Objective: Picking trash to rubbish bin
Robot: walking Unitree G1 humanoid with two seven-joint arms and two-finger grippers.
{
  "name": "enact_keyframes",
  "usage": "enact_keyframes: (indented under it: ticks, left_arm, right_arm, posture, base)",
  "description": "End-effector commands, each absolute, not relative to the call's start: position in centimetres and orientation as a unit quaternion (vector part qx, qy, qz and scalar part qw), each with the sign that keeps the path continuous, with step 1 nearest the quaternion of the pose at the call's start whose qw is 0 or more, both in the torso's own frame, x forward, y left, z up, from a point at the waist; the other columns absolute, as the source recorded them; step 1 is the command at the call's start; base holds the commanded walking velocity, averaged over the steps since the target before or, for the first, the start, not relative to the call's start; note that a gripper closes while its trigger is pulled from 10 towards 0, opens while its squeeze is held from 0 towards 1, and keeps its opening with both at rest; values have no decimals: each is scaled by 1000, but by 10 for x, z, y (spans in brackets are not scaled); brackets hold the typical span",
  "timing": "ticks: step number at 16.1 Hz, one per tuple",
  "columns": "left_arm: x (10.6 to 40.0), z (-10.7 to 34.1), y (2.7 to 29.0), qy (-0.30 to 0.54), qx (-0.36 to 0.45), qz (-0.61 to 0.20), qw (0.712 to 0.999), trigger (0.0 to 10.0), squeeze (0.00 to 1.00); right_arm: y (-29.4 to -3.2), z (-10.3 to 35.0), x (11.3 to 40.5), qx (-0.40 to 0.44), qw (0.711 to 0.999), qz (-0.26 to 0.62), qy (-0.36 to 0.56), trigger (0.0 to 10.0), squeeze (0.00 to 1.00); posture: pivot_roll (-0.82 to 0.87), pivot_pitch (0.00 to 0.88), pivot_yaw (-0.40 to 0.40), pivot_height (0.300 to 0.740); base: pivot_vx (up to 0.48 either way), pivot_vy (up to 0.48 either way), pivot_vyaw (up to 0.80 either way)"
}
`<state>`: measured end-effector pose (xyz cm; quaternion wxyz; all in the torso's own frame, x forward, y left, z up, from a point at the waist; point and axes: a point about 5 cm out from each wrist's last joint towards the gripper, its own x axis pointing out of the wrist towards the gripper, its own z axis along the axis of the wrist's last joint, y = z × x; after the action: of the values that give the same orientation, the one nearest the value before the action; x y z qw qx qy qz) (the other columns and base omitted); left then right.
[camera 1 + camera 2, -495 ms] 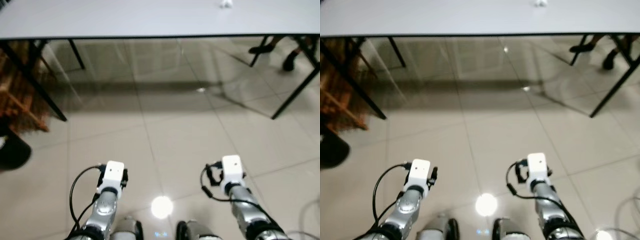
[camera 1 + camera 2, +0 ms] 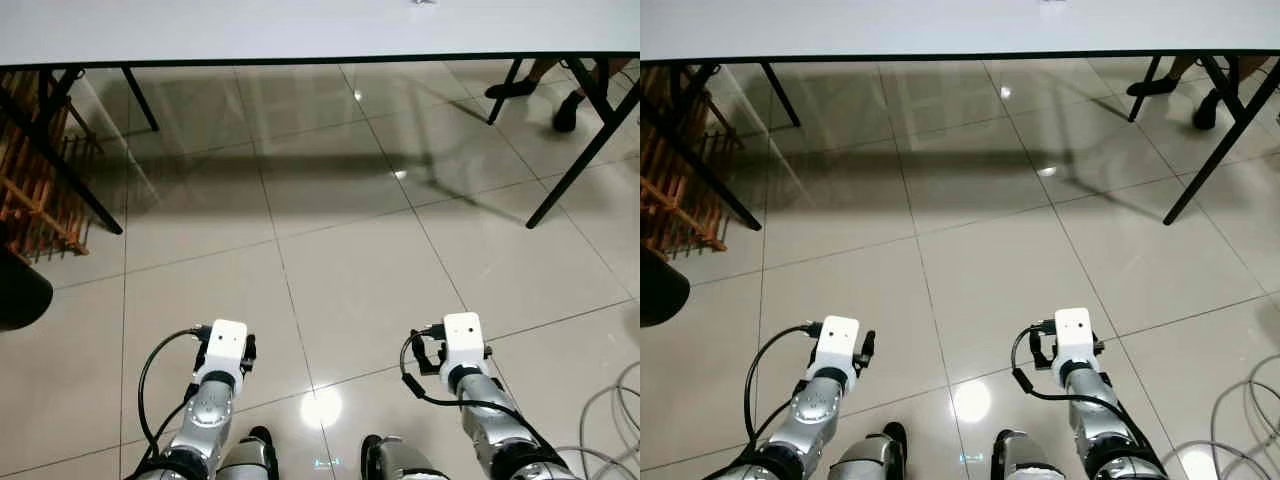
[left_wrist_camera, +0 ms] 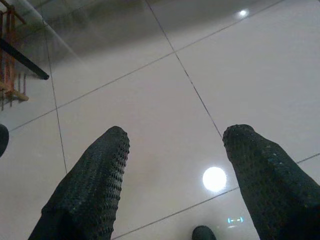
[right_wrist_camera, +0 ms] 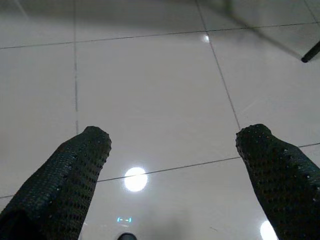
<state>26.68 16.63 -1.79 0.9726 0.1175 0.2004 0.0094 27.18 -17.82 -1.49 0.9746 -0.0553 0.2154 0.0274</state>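
Over glossy floor tiles (image 2: 350, 270), left gripper (image 3: 172, 150) and right gripper (image 4: 172, 150) fingers spread, empty

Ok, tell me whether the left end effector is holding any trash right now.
No, the left end effector is open, with only bare tiled floor between its fingers.

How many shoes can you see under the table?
2. Both are dark, on the floor at the far right beneath the white table: one shoe left of the slanted black table leg, the other shoe also left of it. More may be hidden.

table (image 2: 300, 30) top cut off | white scrap (image 2: 424, 2) (unidentifiable) clipped
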Motion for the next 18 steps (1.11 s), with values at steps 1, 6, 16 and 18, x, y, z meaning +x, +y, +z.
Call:
enact_keyframes:
  ticks: [1, 6, 16, 18]
  left_arm:
    - [266, -18, 169, 201, 117, 9, 973, 10000, 0]
    - [297, 19, 157, 100, 114, -1, 988, 10000, 0]
    - [335, 164, 144, -201, 108, -23, 973, 10000, 0]
    - [335, 179, 140, -222, 108, -27, 969, 10000, 0]
  right_arm:
    - [-174, -20, 267, -51, 971, 30, 230, 10000, 0]
    - [-182, 14, 295, -37, 990, -1, 134, 10000, 0]
    - [-187, 172, 342, -16, 980, -26, -196, 10000, 0]
    - [-184, 185, 340, -13, 976, -26, -217, 10000, 0]
  posture:
    - [-21, 205, 36, 740]
    - [-20, 211, 36, 740]
    - [-23, 216, 39, 740]
    - [-24, 212, 40, 740]
  base:
    - [0, 0, 0]
    - [0, 0, 0]
    - [0, 0, 0]
    - [0, 0, 0]
